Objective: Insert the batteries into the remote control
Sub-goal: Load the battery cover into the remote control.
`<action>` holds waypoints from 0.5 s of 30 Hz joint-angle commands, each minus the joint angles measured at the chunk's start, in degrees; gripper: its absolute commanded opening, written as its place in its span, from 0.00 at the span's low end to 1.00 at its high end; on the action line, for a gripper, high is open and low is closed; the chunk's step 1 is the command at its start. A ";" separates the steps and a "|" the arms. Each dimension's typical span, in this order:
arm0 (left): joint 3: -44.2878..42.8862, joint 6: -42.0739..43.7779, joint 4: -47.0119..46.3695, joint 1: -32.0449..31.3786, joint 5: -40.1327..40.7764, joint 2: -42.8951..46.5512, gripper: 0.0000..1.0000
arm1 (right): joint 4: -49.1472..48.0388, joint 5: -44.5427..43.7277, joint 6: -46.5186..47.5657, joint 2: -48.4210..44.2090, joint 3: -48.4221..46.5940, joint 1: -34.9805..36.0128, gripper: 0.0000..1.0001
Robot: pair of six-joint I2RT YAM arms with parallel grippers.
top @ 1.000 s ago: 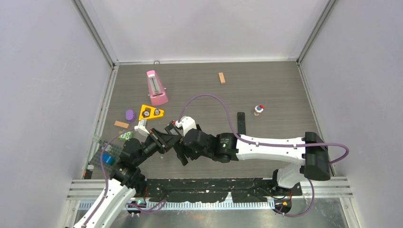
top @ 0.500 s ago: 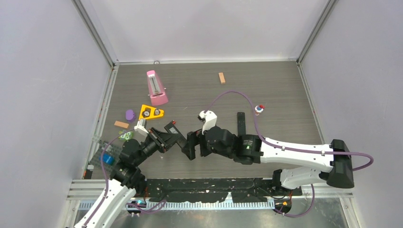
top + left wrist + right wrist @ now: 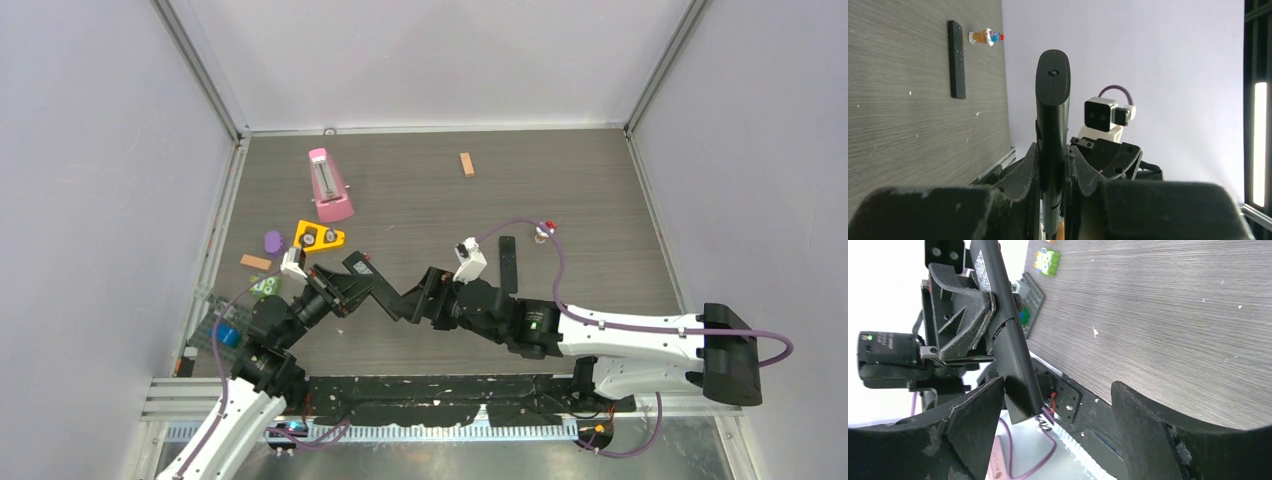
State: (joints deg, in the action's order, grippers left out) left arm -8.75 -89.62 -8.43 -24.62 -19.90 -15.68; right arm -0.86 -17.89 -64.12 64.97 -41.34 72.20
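My left gripper (image 3: 345,288) is shut on the remote control (image 3: 380,292), a long black bar held off the table near the front left. In the left wrist view the remote control (image 3: 1052,100) sticks straight out from between the fingers of the left gripper (image 3: 1053,157). My right gripper (image 3: 415,300) is open just right of the remote's free end. In the right wrist view its left finger (image 3: 973,430) sits beside the tip of the remote control (image 3: 1010,360), which bears a white label, and nothing is held in the right gripper (image 3: 1058,425). No batteries show.
A second black bar (image 3: 507,264) lies flat to the right, near a small figurine (image 3: 544,231). A pink wedge (image 3: 328,186), yellow triangle (image 3: 317,237), purple piece (image 3: 272,241), green tile (image 3: 265,286) and grey plate (image 3: 222,325) crowd the left. A wooden block (image 3: 466,164) lies at the back.
The right arm has swung to the right and its open gripper has turned and risen a little by the remote's free end. The left gripper has kept its hold.
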 commanded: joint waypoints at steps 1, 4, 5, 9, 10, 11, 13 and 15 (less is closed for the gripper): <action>-0.35 -3.68 -7.64 0.28 -0.97 0.91 0.00 | -7.34 -2.75 -6.44 0.10 1.35 -0.56 0.82; -0.32 -5.02 -9.46 0.28 -0.93 0.92 0.00 | -8.63 -1.49 -7.23 1.83 1.45 -0.59 0.79; -0.30 -5.48 -9.94 0.28 -0.93 0.98 0.00 | -9.18 -1.17 -7.75 2.22 1.45 -0.58 0.78; -0.30 -7.16 -11.57 0.28 -0.82 1.17 0.00 | -10.84 -0.53 -8.62 4.30 1.76 -0.57 0.71; -0.30 -7.47 -11.65 0.28 -0.64 1.38 0.00 | -11.00 -0.51 -8.86 4.56 1.78 -0.57 0.68; -0.30 -7.80 -11.62 0.28 -0.48 1.62 0.00 | -11.09 -0.66 -9.12 5.06 1.79 -0.57 0.67; -0.30 -8.46 -11.57 0.28 0.05 2.23 0.00 | -11.18 -0.73 -9.54 5.96 1.59 -0.62 0.61; -0.34 -8.87 -11.38 0.28 0.48 2.84 0.00 | -11.44 -0.55 -10.00 6.89 1.31 -0.58 0.54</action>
State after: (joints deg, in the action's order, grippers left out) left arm -7.97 -94.56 -11.77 -24.34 -19.11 -14.81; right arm -13.32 -17.15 -72.73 69.34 -40.23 71.90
